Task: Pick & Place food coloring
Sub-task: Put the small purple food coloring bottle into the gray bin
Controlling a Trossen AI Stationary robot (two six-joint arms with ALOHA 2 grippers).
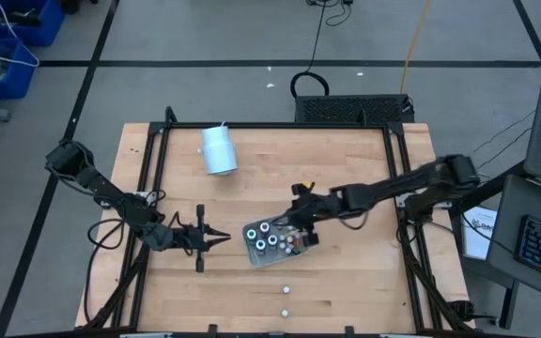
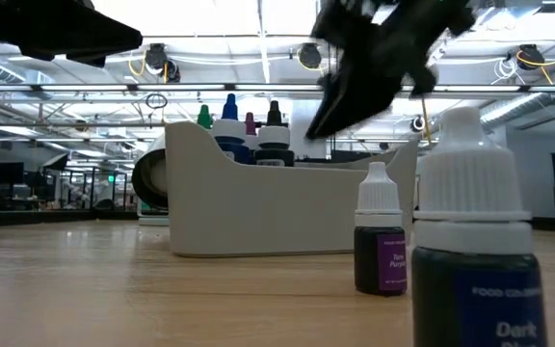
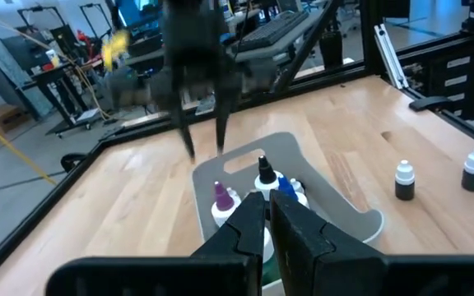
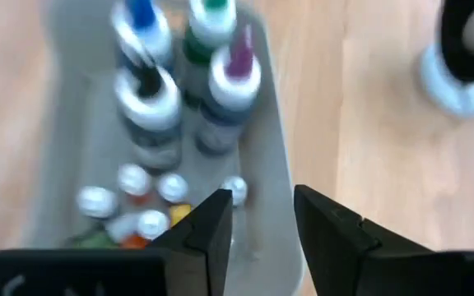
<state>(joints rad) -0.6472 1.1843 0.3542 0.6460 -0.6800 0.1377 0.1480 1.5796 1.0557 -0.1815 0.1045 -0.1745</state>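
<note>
A grey tray (image 1: 250, 231) lies mid-table and holds food coloring bottles: larger ones (image 4: 220, 82) with blue, green, purple and black tips, and small white-capped ones (image 4: 134, 201). Two more small bottles stand on the wood nearer the table's near edge (image 1: 286, 290) (image 1: 285, 313); the low view shows them close up, one with a purple label (image 2: 379, 241) and one dark (image 2: 470, 251). My right gripper (image 4: 262, 214) hovers open above the tray's right rim (image 4: 274, 164), touching nothing. My left gripper (image 1: 222, 238) waits shut just left of the tray, pointing at it.
A large white cylinder (image 1: 219, 150) lies on its side toward the far edge. A black frame (image 1: 158, 160) borders the table's left, far and right sides. Bare wood lies between the tray and the two loose bottles.
</note>
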